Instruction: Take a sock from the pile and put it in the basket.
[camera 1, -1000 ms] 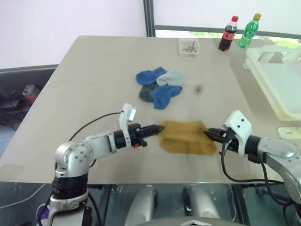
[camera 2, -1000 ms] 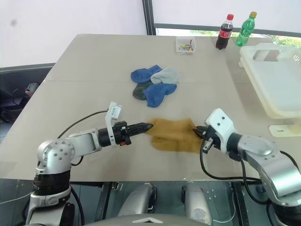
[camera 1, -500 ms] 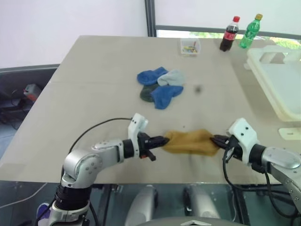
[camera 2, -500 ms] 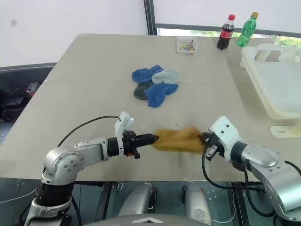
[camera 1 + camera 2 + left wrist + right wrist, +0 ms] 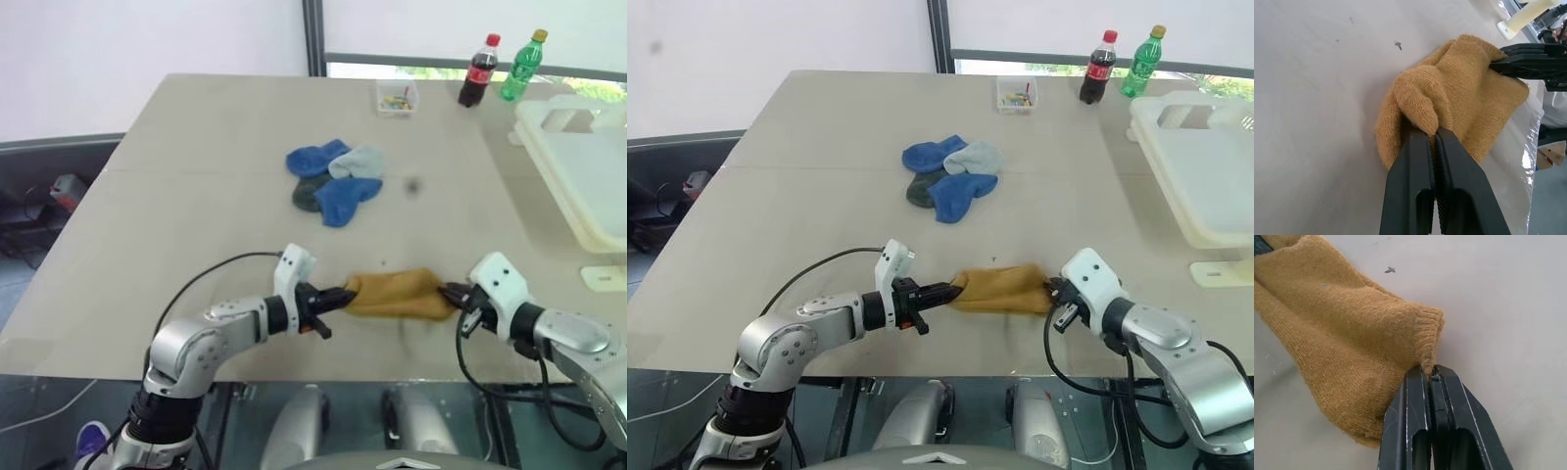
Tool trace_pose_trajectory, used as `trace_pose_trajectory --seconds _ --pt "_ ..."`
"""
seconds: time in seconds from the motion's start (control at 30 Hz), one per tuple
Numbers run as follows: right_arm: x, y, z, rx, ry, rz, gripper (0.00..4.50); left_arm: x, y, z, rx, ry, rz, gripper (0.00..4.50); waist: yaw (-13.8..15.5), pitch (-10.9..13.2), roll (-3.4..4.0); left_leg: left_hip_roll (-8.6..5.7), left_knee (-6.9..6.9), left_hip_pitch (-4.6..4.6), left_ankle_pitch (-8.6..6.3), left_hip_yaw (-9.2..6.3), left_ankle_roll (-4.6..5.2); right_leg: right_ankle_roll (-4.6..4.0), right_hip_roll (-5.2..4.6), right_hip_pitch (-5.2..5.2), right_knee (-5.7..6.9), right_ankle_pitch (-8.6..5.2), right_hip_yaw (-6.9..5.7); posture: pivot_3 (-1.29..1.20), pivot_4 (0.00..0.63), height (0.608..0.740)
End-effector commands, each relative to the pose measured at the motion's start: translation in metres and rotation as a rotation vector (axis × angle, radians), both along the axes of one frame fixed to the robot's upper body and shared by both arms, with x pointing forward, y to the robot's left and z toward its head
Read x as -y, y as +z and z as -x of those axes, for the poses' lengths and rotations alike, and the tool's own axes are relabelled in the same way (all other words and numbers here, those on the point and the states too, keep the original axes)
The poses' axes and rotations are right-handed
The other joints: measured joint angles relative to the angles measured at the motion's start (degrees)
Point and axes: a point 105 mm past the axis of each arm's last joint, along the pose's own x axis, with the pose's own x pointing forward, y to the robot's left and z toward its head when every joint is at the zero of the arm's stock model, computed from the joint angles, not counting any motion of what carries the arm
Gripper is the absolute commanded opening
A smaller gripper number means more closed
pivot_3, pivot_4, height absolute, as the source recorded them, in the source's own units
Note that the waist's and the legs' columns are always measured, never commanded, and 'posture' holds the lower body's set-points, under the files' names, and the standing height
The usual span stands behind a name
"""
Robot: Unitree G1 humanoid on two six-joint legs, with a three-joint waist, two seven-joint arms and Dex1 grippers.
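Mustard sock: a mustard-yellow knitted short sock [image 5: 397,293] is stretched between the two grippers near the front edge of the beige worktop [image 5: 196,176], one end bunched, the other ending in a ribbed cuff.
Left gripper: the left gripper [image 5: 345,295] is clamped on the bunched end of the mustard sock; in the left wrist view its two black fingers [image 5: 1410,191] pinch a fold of the knit [image 5: 1459,93].
Right gripper: the right gripper [image 5: 451,293] is clamped on the ribbed cuff at the opposite end; the right wrist view shows the black fingers [image 5: 1410,426] closed on the cuff's edge [image 5: 1352,342].
Sock against worktop: in the wrist views the sock lies low over the surface; whether it touches cannot be told.
Pile: a small heap of short socks [image 5: 335,181] in blue, pale grey and dark green lies further back at mid-worktop, well apart from the held sock.
Basket: the large cream-white rectangular plastic bin [image 5: 578,166] with a thick rounded rim sits at the worktop's right edge, well apart from both grippers.
Far edge: a small clear plastic box [image 5: 394,96] with coloured bits inside, a dark cola bottle with a red cap [image 5: 477,70] and a green bottle with a yellow cap [image 5: 520,65] stand at the back.
Loose part: a small cream-coloured flat piece [image 5: 603,277] lies on the worktop just in front of the bin.
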Motion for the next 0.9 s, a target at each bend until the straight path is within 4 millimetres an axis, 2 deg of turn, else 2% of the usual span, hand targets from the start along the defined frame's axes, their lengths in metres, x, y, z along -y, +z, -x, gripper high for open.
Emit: trace_pose_trajectory --seconds 0.03,0.2,0.3,0.47,0.63,0.8,0.83,0.87,0.9 --pt "-0.003 0.012 -0.001 0.064 0.011 -0.004 0.0 0.0 0.01 0.0 0.04 -0.002 0.046 0.04 0.0 0.0 0.0 0.0 0.0 0.0 0.0 -0.01 0.0 0.0 0.0 0.0 0.0 0.0 0.0 0.0 0.15 0.74" --pt "-0.014 0.028 0.006 0.1 0.064 -0.109 0.0 -0.001 0.029 0.006 0.092 -0.037 0.12 0.04 0.0 0.0 0.0 0.01 0.0 0.0 0.0 -0.02 0.0 0.0 0.01 0.0 0.0 0.0 -0.02 0.0 0.15 0.74" --pt "-0.016 0.033 0.008 0.106 0.068 -0.145 0.0 -0.004 0.031 0.008 0.104 -0.044 0.124 0.04 0.0 0.0 0.01 0.02 0.0 -0.01 0.0 -0.04 0.0 0.0 0.01 0.0 0.0 0.0 -0.02 0.0 0.15 0.74" --pt "-0.011 0.021 0.005 0.082 0.033 -0.117 0.0 -0.003 0.018 0.004 0.075 -0.028 0.077 0.04 0.1 0.0 0.0 0.0 0.01 0.0 0.0 -0.02 0.0 0.0 0.0 0.01 -0.01 0.0 -0.03 0.0 0.15 0.74" --pt "-0.007 0.004 0.003 0.049 0.02 -0.08 0.0 -0.007 -0.006 0.005 0.034 -0.028 -0.009 0.04 -0.1 0.0 0.01 0.01 0.0 0.01 0.0 0.0 0.0 0.0 0.03 0.01 0.0 0.0 -0.01 0.0 0.15 0.74" --pt "-0.004 -0.006 0.003 0.012 0.03 -0.089 0.0 -0.011 -0.013 0.004 0.014 -0.009 -0.007 0.04 -0.1 0.0 0.01 0.01 0.01 0.01 0.0 0.0 0.0 0.0 0.01 0.02 -0.02 0.0 -0.01 0.0 0.15 0.74" --pt "-0.002 -0.006 0.003 0.017 0.029 -0.09 0.0 -0.012 -0.014 0.004 0.014 -0.001 -0.005 0.71 -0.1 0.0 0.01 0.01 0.01 0.01 0.0 0.0 0.0 0.0 0.01 0.02 -0.01 0.0 0.0 0.0 0.15 0.74" --pt "-0.001 -0.005 0.002 0.024 0.028 -0.088 0.62 -0.014 -0.013 0.004 0.018 0.007 -0.003 1.0 -0.1 0.0 0.02 0.02 0.01 0.02 0.0 0.0 0.0 0.0 0.01 0.02 -0.01 0.0 -0.01 0.0 0.15 0.74" --pt "0.0 -0.005 0.002 0.028 0.033 -0.084 0.91 -0.016 -0.012 0.003 0.029 0.014 0.0 1.46 -0.1 0.0 0.04 0.02 0.01 0.02 0.0 -0.01 0.0 0.0 0.01 0.02 -0.01 0.0 -0.01 0.0 0.15 0.74"
